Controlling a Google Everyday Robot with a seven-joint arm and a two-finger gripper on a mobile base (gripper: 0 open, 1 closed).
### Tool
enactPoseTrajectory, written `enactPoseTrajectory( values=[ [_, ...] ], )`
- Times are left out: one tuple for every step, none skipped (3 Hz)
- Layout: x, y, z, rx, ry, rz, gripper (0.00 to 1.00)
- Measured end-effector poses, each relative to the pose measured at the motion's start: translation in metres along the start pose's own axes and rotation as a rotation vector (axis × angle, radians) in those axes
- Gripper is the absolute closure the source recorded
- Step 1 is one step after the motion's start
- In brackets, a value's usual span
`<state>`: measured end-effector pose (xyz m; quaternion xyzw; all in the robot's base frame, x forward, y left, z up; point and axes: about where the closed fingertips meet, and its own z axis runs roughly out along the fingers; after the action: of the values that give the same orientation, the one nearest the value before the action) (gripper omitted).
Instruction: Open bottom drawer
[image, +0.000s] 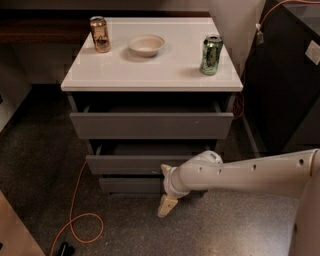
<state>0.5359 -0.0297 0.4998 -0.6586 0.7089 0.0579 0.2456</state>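
The bottom drawer (128, 184) is the lowest grey front of the white-topped cabinet (150, 70). Only its left part shows. It sits further back than the two drawers above it, and its interior is hidden. The top drawer (150, 125) and the middle drawer (131, 163) are both pulled out part way. My gripper (167, 199) is at the end of the white arm (240, 174), which comes in from the right. It is low in front of the bottom drawer's right half, near the floor, and it covers that part of the front.
On the cabinet top stand a copper can (100, 34), a white bowl (146, 44) and a green can (212, 54). An orange cable (75, 220) loops on the floor at the left. A black unit (285, 90) stands to the right.
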Motion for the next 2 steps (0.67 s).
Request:
enactPoseTrajectory(
  values=[
    [0.015, -0.003, 0.036, -0.015, 0.014, -0.012, 0.0],
    [0.03, -0.004, 0.07, -0.02, 0.033, -0.004, 0.0]
  ],
)
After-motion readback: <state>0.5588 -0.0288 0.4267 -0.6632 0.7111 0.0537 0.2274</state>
